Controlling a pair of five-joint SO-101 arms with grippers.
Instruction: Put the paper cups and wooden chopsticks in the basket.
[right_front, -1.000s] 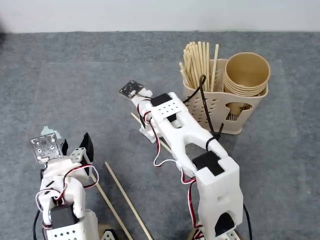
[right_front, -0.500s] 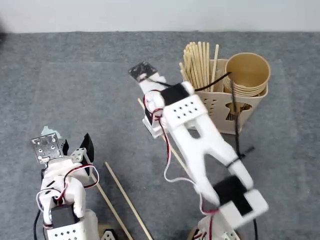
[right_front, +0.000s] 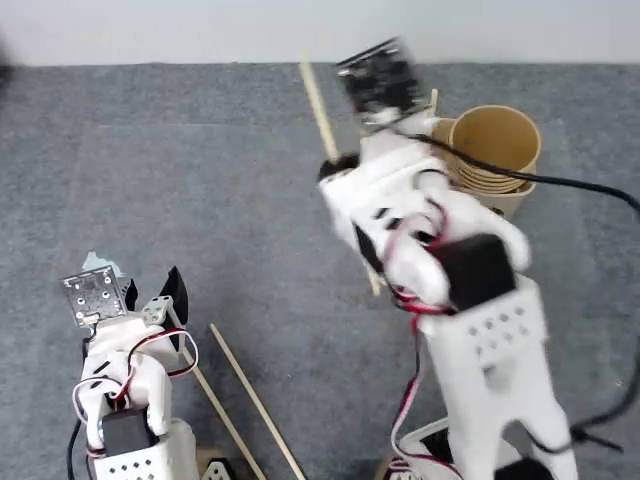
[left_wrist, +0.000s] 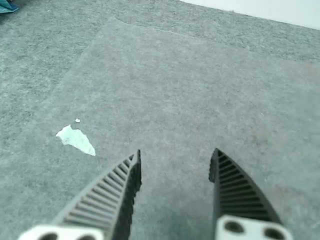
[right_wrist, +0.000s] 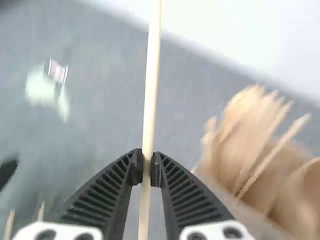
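My right gripper (right_wrist: 145, 157) is shut on a wooden chopstick (right_wrist: 151, 75), which runs straight up between its fingers. From above, that chopstick (right_front: 322, 115) slants in the air just left of the basket (right_front: 512, 200), with the right gripper (right_front: 337, 165) clamped near its middle. A stack of paper cups (right_front: 497, 140) stands in the basket, and a blurred bundle of chopsticks (right_wrist: 250, 130) stands beside them. My left gripper (left_wrist: 176, 159) is open over bare grey mat; it sits at the front left (right_front: 150, 292).
Two loose chopsticks (right_front: 255, 400) (right_front: 215, 410) lie on the mat near the left arm's base. A small pale scrap (left_wrist: 75, 139) lies on the mat ahead of the left gripper. The raised right arm hides much of the basket.
The right arm has lifted the chopstick off the mat and swung up and back toward the basket. The left arm has not moved.
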